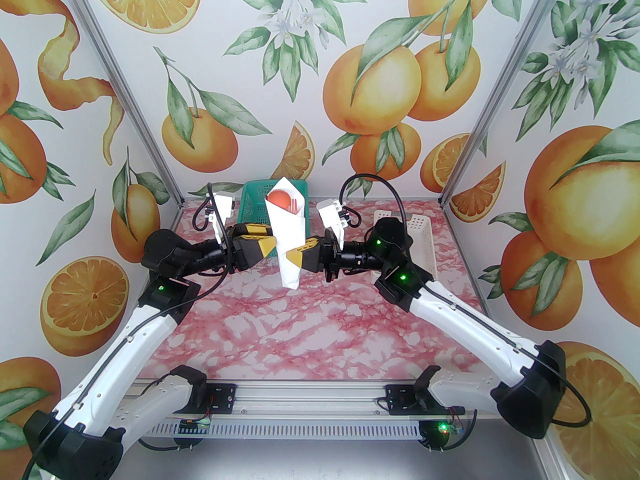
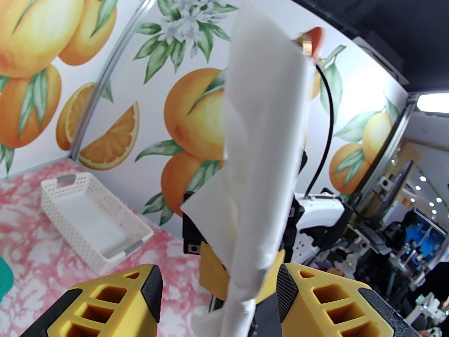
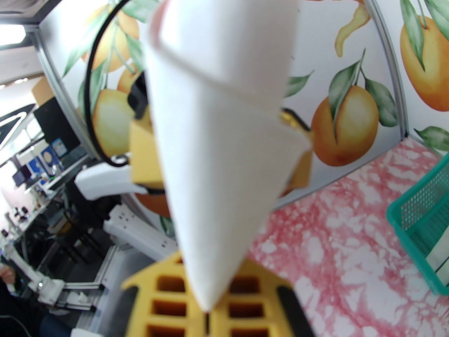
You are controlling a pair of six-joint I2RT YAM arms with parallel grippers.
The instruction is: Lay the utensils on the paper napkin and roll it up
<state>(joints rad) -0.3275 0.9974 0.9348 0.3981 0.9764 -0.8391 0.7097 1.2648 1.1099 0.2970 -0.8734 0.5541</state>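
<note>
One paper napkin (image 1: 291, 240), rolled into a cone. Two utensils show at its open top: one orange spoon (image 1: 278, 201) and one orange fork (image 1: 299, 206). Two baskets: one green basket (image 1: 252, 203) and one white basket (image 1: 425, 238). Two tools: left tool (image 2: 219, 290) and right tool (image 3: 207, 314). One worktop (image 1: 320, 328).

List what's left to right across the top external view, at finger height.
left fingers → rolled paper napkin → right fingers → white basket. Green basket left out: it sits behind the napkin and overlaps it.
</note>
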